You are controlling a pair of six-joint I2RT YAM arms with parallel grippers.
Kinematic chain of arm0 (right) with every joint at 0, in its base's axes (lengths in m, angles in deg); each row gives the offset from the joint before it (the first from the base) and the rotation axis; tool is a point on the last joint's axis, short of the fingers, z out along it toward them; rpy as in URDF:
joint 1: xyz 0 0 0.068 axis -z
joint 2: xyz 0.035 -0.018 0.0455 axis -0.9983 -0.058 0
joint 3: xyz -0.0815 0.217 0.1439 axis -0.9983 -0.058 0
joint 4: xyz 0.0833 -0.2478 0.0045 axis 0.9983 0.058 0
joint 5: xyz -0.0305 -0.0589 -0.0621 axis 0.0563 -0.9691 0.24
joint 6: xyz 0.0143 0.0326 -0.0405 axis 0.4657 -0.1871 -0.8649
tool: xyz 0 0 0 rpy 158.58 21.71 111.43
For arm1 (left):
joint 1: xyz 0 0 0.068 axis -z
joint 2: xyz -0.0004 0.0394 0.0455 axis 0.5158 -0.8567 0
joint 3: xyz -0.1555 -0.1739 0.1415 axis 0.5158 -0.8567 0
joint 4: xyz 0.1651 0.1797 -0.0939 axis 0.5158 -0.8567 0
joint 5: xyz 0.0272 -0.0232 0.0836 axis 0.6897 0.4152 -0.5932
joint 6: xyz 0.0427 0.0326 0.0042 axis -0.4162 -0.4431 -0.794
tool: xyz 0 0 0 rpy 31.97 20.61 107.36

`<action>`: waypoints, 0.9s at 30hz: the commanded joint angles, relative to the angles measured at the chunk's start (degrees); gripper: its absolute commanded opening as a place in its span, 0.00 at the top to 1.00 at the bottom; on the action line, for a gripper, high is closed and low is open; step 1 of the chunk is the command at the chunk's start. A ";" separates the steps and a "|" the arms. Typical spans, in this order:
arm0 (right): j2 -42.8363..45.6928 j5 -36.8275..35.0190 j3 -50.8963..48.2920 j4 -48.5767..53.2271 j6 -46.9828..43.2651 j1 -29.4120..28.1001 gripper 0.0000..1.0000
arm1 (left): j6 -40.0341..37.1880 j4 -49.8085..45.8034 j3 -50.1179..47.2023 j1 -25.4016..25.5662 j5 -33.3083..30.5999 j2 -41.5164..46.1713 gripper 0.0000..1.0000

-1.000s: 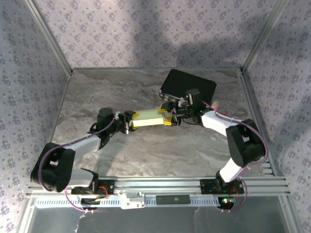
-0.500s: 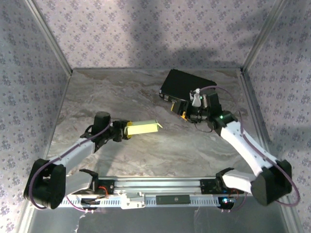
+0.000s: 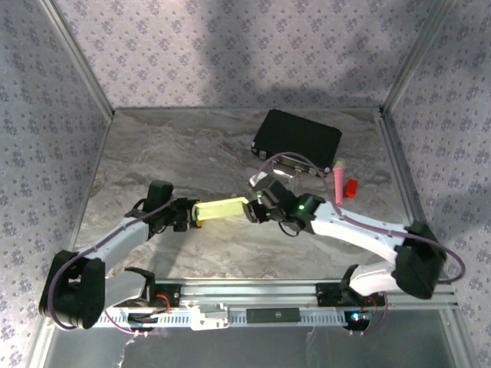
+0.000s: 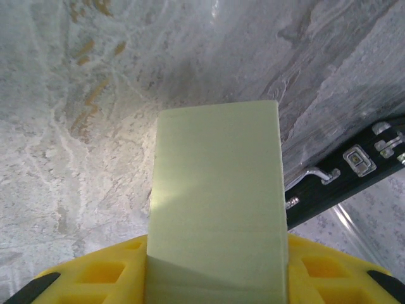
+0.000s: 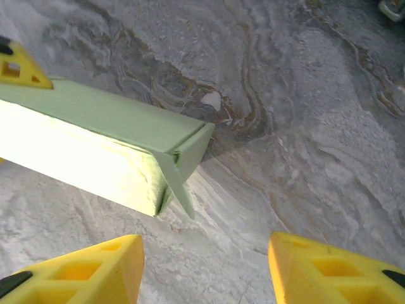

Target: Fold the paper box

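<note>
The left fingers [image 4: 95,272] hold one end of the paper box [image 3: 221,208] above the middle of the surface [image 3: 153,153]. The right fingers [image 5: 82,266], wide apart, should next tuck in the loose end flap [image 5: 172,177].

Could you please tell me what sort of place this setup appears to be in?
Probably a robotics lab test cell: a marble-patterned table edged with aluminium rails and closed in by floral-patterned walls.

Top external is looking down from behind over the grey marbled tabletop [image 3: 192,153]; both wrist cameras are facing the pale green card box [image 4: 215,202] close-up, from opposite ends.
</note>
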 commanded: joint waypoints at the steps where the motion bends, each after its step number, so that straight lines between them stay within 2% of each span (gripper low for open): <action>1: -4.04 -7.20 5.61 2.46 -3.94 -1.64 0.42 | 2.16 -3.64 -0.64 -1.62 -2.10 -1.90 0.58; 6: -8.74 -4.72 9.76 2.97 -2.80 -0.27 0.40 | 1.13 -4.80 0.87 -3.56 -1.37 -4.40 0.58; 14: -15.07 0.67 15.55 4.90 -0.44 2.04 0.41 | -0.85 -4.75 2.99 -5.28 0.45 -9.13 0.57; 19: -16.74 1.19 16.53 4.50 0.81 2.69 0.44 | -2.78 -4.84 4.24 -5.99 1.99 -11.07 0.54; 24: -19.06 1.53 19.08 6.02 1.70 3.65 0.50 | -3.86 -3.28 4.81 -6.42 2.76 -11.57 0.44; 27: -20.36 2.56 20.31 6.29 2.04 4.27 0.56 | -4.46 -3.21 4.90 -6.71 3.03 -11.65 0.43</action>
